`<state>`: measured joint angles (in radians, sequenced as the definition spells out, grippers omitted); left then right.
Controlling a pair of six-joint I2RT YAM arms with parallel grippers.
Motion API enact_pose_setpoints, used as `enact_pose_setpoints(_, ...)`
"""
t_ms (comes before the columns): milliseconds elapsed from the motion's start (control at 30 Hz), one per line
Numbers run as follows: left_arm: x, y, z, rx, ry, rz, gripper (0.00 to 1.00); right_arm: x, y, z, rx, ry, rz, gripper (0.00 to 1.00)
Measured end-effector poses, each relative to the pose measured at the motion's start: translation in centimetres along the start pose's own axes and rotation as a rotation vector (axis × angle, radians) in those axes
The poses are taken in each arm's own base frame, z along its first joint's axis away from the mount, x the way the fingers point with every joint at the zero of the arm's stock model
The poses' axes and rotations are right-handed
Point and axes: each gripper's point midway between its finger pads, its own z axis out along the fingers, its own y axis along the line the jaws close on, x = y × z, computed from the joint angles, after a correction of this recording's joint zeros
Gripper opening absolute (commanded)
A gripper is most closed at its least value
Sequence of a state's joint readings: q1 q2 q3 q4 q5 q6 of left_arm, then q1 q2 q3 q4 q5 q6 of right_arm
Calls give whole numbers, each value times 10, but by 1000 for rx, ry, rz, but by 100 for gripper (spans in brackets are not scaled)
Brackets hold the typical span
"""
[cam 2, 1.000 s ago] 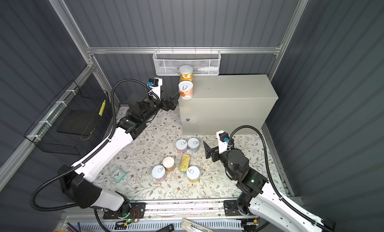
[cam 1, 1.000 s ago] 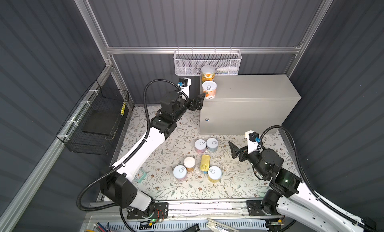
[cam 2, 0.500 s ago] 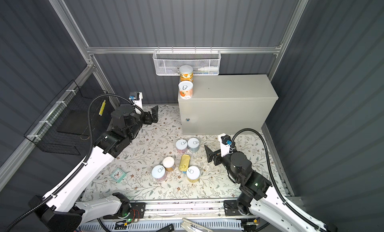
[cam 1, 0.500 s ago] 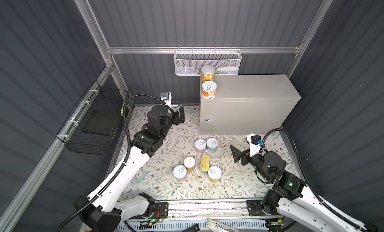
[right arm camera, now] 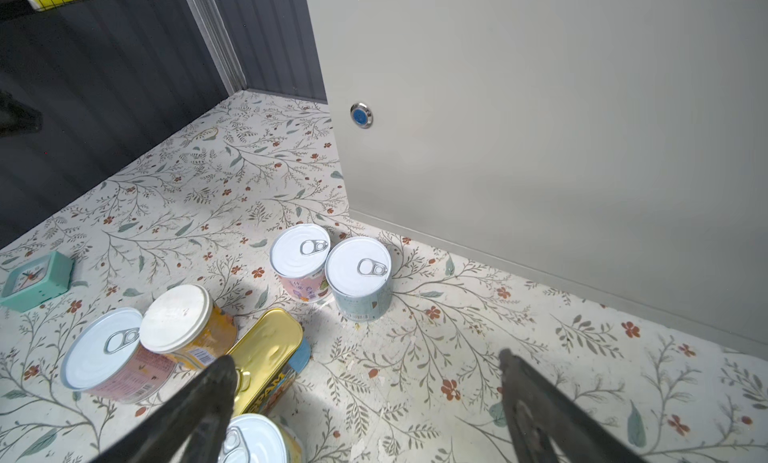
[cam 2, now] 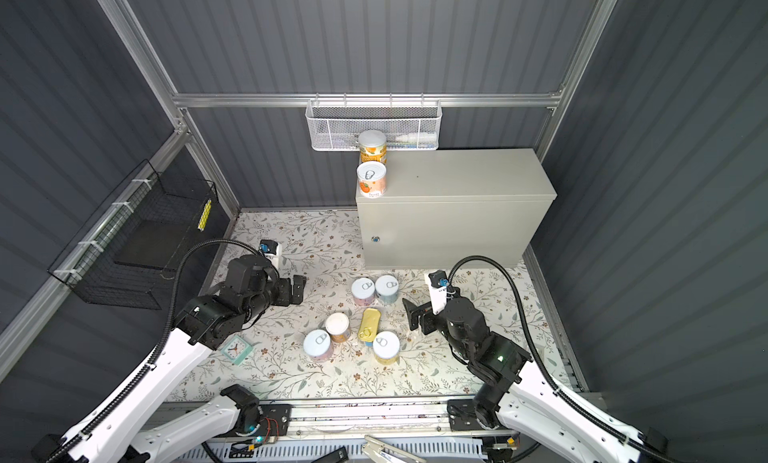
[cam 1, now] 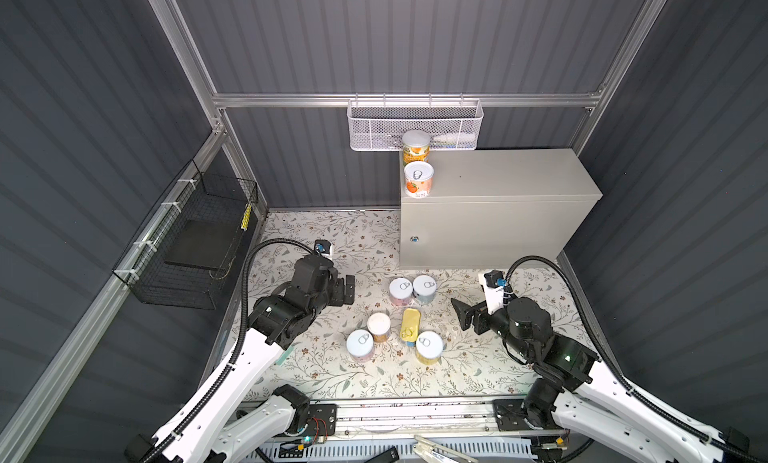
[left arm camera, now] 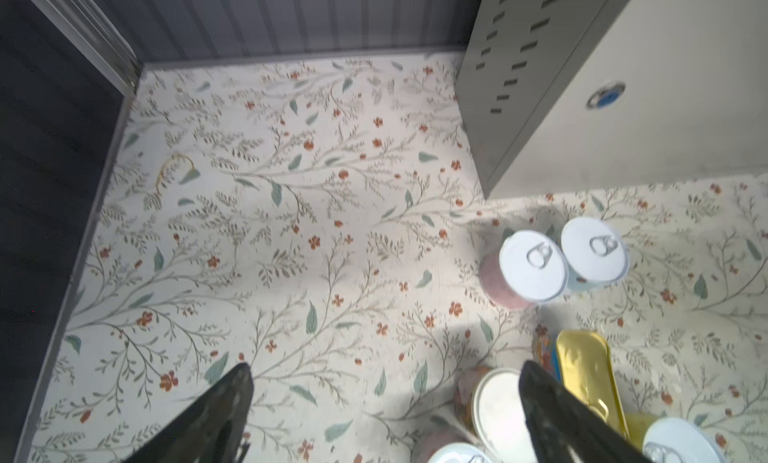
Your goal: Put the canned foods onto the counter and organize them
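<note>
Atop the counter [cam 1: 498,178] stand two orange-labelled tins [cam 1: 419,179]. Left tool [cam 1: 345,289] and right tool [cam 1: 467,316] hover spread, empty, flanking six other tins [cam 1: 409,324].

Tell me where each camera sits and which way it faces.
Top views: high overhead, facing down on the floral mat, the cabinet, both arms with left gripper and right gripper.
Left wrist: on the left arm, facing down toward the cabinet's corner; its open fingers show.
Right wrist: on the right arm, facing the cabinet's lock; its open fingers show.
Shared: all show the gold-topped tin.
</note>
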<state>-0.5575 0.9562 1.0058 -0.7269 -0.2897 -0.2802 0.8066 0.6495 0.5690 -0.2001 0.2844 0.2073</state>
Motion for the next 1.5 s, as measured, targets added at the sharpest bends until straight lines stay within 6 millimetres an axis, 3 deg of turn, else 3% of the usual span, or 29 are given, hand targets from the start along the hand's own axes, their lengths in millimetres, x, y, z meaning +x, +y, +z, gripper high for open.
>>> enact_pose_setpoints(200,60,-10,26,52,218,6,100,-4,-1,-9,-8,-19,60,99)
enact_pose_setpoints(367,90,-20,32,118,313,-13,100,0,-4,-14,-6,-9,93,99)
enact_pose_setpoints(800,118,-47,32,204,409,15,100,14,4,-1,-22,83,60,99)
enact_pose_setpoints(933,125,-49,34,198,427,-6,100,11,5,-2,-25,73,40,99)
enact_pose_setpoints(1167,154,-51,46,155,510,-29,100,-4,7,-5,-34,38,-6,99)
enact_pose_setpoints(1267,167,-49,51,132,554,-33,100,-1,7,-1,-29,52,-40,99)
enact_pose_setpoints(1500,169,-51,56,130,562,-49,100,7,10,10,-34,87,-76,99)
